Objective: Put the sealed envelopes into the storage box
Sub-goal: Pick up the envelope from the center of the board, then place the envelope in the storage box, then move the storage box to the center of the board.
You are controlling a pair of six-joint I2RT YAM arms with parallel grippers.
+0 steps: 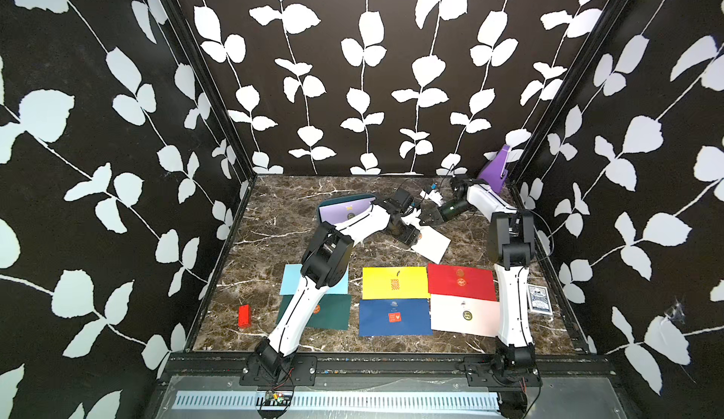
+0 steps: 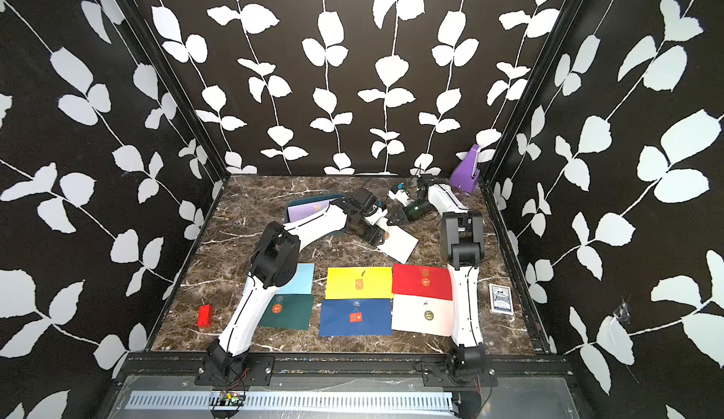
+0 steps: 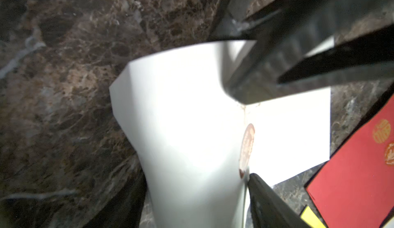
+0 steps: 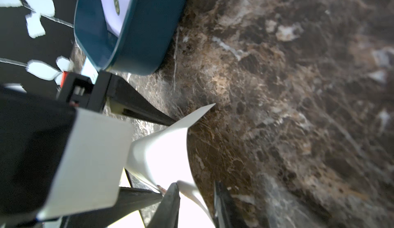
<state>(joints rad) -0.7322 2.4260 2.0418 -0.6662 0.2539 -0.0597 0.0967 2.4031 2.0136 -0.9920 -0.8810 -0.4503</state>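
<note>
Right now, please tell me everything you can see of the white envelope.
The white envelope is paper with a round reddish-brown seal. It lies askew on the marble table, near the red envelope, one side curled upward. The left gripper presses on it with open fingers; the right gripper straddles its lifted edge.

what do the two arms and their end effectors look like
Both the left arm and right arm have white shells with a thin black line along them, chunky black joints and thin cables at the bases. The left end effector and right end effector are black with tapered fingers; no markings readable.
</note>
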